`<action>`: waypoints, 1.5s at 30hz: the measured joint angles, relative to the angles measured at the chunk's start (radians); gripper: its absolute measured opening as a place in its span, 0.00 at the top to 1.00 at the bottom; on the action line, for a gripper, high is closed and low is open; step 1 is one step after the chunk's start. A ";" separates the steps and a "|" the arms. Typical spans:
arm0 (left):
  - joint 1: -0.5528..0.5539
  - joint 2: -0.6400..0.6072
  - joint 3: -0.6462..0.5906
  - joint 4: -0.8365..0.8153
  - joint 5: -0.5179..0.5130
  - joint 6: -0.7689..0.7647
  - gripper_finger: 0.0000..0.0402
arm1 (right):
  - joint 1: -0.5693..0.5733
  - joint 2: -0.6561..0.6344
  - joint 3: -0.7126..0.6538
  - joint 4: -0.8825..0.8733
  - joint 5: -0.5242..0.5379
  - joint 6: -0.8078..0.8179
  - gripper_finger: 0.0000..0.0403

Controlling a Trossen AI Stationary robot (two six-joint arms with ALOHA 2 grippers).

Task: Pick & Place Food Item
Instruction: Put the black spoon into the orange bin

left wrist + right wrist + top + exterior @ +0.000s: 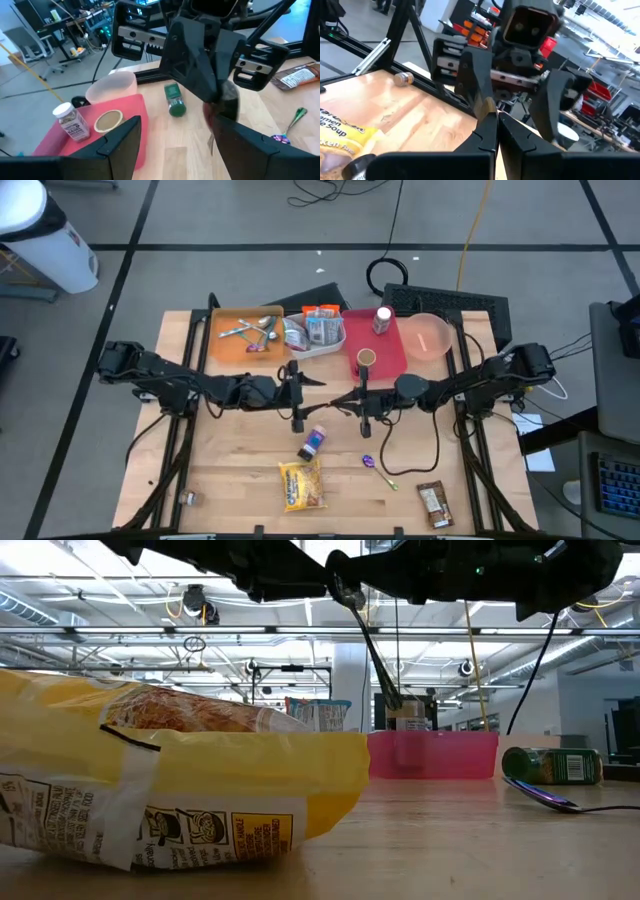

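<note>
High view: left gripper (pixel 297 392) hanging spread, right gripper (pixel 363 402) pressed together, nearly touching to hand over a spoon above the jar (pixel 314 443).

A robotics lab in a large industrial hall: exposed ceiling trusses (pixel 200 635) and strip lights overhead, taped grey floor (pixel 250 220), loose cables (pixel 330 192), benches of electronics (pixel 75 20) beyond the wooden worktop (pixel 240 470), which sits on a metal frame.
</note>
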 joint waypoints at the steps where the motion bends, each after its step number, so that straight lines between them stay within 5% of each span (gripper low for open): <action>1: 0.000 0.003 0.000 0.001 0.003 -0.006 0.37 | 0.002 0.003 0.001 0.000 0.000 -0.001 1.00; 18: -0.012 0.006 -0.003 -0.161 0.096 -0.014 0.37 | -0.002 -0.013 0.012 0.071 0.040 -0.009 1.00; 40: 0.004 0.013 0.000 0.083 0.060 -0.035 0.37 | -0.001 -0.010 0.008 0.027 0.018 0.015 1.00; 45: 0.032 0.037 0.000 0.089 0.068 -0.066 0.45 | -0.001 -0.010 0.008 0.027 0.018 0.016 1.00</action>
